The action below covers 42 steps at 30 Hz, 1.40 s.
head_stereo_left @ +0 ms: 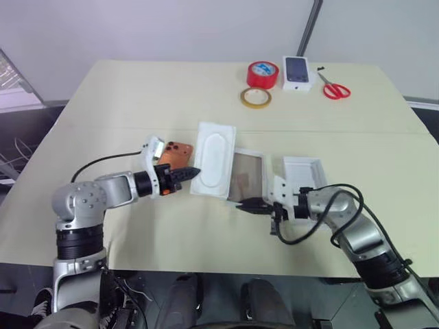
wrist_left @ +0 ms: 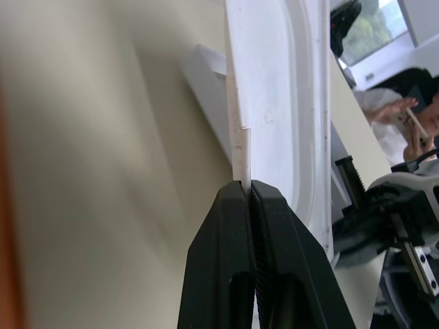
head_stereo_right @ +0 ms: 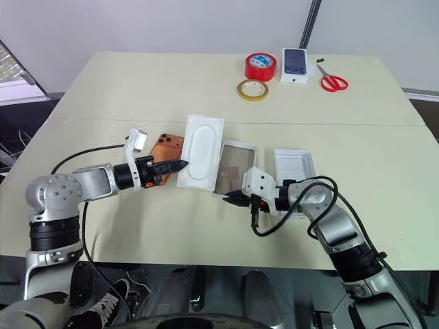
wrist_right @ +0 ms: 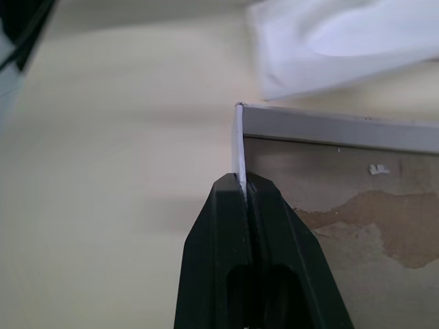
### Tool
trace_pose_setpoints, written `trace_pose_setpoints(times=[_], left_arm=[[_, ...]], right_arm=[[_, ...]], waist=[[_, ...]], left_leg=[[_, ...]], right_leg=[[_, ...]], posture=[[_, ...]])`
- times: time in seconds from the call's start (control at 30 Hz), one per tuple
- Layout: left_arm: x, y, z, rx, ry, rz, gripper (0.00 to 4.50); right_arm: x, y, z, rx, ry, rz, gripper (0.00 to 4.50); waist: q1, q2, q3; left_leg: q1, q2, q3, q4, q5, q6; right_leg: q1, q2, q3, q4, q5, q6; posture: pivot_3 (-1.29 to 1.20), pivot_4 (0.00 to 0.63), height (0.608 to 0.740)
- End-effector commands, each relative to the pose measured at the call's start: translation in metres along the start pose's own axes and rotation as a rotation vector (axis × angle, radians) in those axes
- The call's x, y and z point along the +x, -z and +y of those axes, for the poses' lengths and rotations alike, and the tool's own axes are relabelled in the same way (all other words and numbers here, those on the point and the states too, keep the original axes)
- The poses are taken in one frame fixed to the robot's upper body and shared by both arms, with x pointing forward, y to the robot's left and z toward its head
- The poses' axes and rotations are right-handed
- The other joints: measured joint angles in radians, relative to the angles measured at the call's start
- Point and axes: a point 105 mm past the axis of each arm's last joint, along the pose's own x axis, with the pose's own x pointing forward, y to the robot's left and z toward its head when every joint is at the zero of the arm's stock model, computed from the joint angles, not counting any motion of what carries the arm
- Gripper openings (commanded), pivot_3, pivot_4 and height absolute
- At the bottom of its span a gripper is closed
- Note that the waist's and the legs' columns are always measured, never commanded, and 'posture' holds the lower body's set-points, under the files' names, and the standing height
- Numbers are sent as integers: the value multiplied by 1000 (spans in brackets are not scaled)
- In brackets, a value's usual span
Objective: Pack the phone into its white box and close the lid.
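The orange phone (head_stereo_left: 177, 153) lies back up on the table, just behind my left gripper (head_stereo_left: 192, 172). That gripper is shut on the near left edge of a flat white insert (head_stereo_left: 214, 159) with an oval recess; the left wrist view shows the thin edge (wrist_left: 243, 147) pinched between the fingers. Beside the insert sits the white box (head_stereo_left: 248, 175), with a greyish, stained floor. My right gripper (head_stereo_left: 241, 205) is shut on the box's wall at its near corner (wrist_right: 239, 140). The lid (head_stereo_left: 302, 171) lies to the right of the box, plain white inside facing up.
At the table's (head_stereo_left: 137, 96) far side are a red tape roll (head_stereo_left: 263, 74), a yellow tape ring (head_stereo_left: 255, 97), a small white box printed with a dark phone (head_stereo_left: 296, 72) and red scissors (head_stereo_left: 335, 89). A person (wrist_left: 405, 116) sits off to the right of the table.
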Motion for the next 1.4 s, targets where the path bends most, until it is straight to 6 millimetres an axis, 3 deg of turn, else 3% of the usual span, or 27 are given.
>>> trace_pose_setpoints(times=[0.03, 0.2, 0.37, 0.53, 0.73, 0.83, 1.0, 1.1, 1.23, 1.33, 1.4], left_arm=[[10, 5, -14, 25, 41, 4, 0], [13, 7, -13, 25, 24, 0, 0], [15, 2, -11, -18, 10, -46, 0], [30, 18, -23, -44, 26, -30, 0], [33, 26, -31, -59, 50, -13, 0], [32, 27, -33, -74, 61, 1, 904], [25, 17, -35, -17, 57, -21, 3447], [18, 3, -35, 35, 56, -65, 3447], [7, -17, -28, 194, -13, -143, 3491], [-8, -37, -20, 377, -59, -259, 3491], [-20, -44, -7, 512, -117, -281, 3491]], right_arm=[[5, -18, -1, -34, 9, -55, 1003], [-3, -20, -6, -52, 68, -43, 3572], [-31, -12, -17, -63, 129, 26, 3572], [-71, 7, -40, -61, 276, 111, 3572], [-80, 13, -54, -62, 351, 107, 3572], [-79, 13, -59, -72, 371, 96, 3638], [-80, 1, -84, -72, 480, 29, 3638], [-75, -8, -93, -35, 515, -30, 3638], [-60, -24, -91, -13, 478, -116, 1889], [-40, -24, -86, -29, 460, -103, 251], [-24, -12, -84, -81, 467, -28, 111]], waist=[[0, 0, 0], [-1, 0, 0], [7, -1, 1], [19, -2, 1], [18, -2, 1], [19, -2, 1], [16, -2, 1], [17, -2, 1], [18, -2, 2], [18, -2, 2], [14, -2, 2]], left_leg=[[0, 0, 0, 0, 0, 0], [0, 0, 0, 0, 0, 0], [0, 0, 0, 0, 0, 0], [0, 0, 0, 1, 0, 0], [0, 1, 0, 1, 0, 0], [0, 1, 0, 1, 0, 0], [0, 1, 0, 1, 0, 0], [0, 1, 0, 1, 1, -1], [0, 1, 0, 1, 4, -6], [0, 1, 0, 0, 4, -6], [0, 1, 0, 0, 4, -6]], right_leg=[[0, 0, 0, 0, 0, 0], [-1, 1, 0, 1, 0, 0], [0, 0, 0, 0, 0, 0], [1, 0, 0, 0, 0, 0], [1, 1, 0, 0, 0, 0], [1, 1, 0, 0, 0, 0], [1, 2, 0, 0, 0, 0], [1, 3, 0, 0, 0, 0], [1, 3, 0, 0, 0, 0], [1, 3, 0, 0, 0, 0], [0, 2, 0, 0, 0, -1]], posture=[[0, 150, 740], [0, 150, 740], [0, 150, 740], [0, 150, 740], [0, 150, 740], [0, 150, 740], [0, 150, 740], [0, 150, 740], [0, 150, 740], [0, 150, 740], [0, 150, 740]])
